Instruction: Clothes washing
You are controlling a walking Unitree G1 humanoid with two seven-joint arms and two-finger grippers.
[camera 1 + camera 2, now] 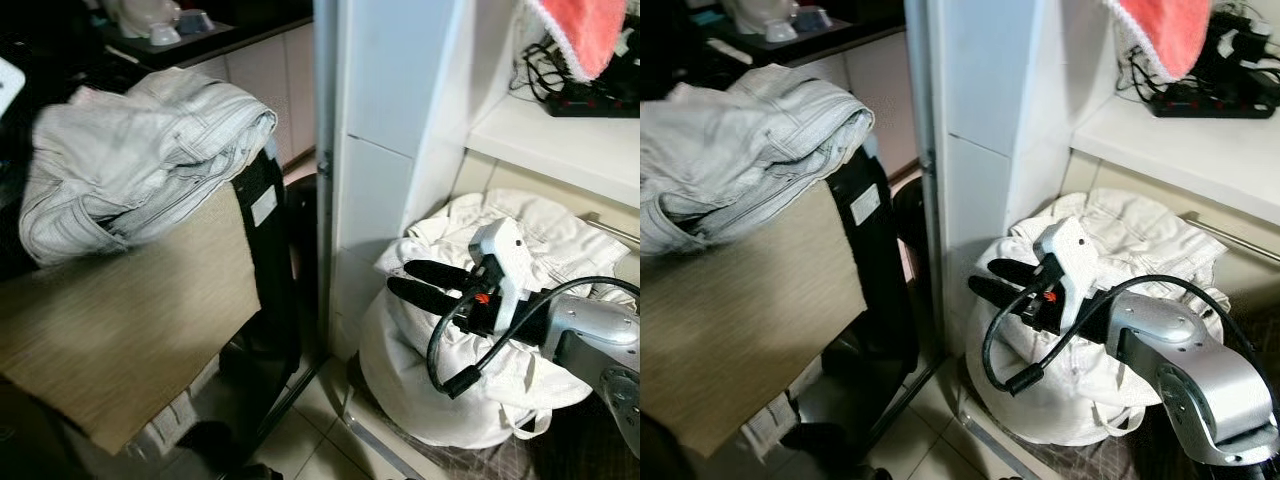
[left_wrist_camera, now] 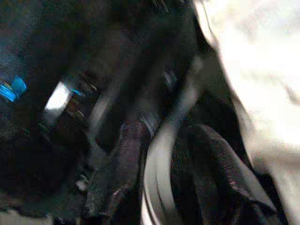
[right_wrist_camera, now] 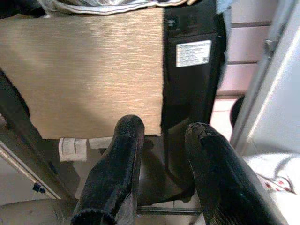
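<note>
Jeans (image 1: 140,150) sit heaped on the chair (image 1: 120,330); your right gripper (image 1: 415,280), fingers parted and empty, could drag them floorward. Left gripper's state is lost in blur.

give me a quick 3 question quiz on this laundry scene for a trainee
1. True or false: the right gripper is shut on a piece of cloth.
2. What lies on top of the tan, fabric-covered panel?
A. a coral-pink towel
B. crumpled pale grey jeans
C. a black power strip
3. Fill in: the white cloth laundry bag sits on a raised brown surface below a white ____.

Key
1. False. Its two black fingers are apart with nothing between them, held in front of the bag.
2. B. The crumpled pale grey jeans are piled there; the coral-pink towel hangs over the white shelf.
3. shelf
</note>
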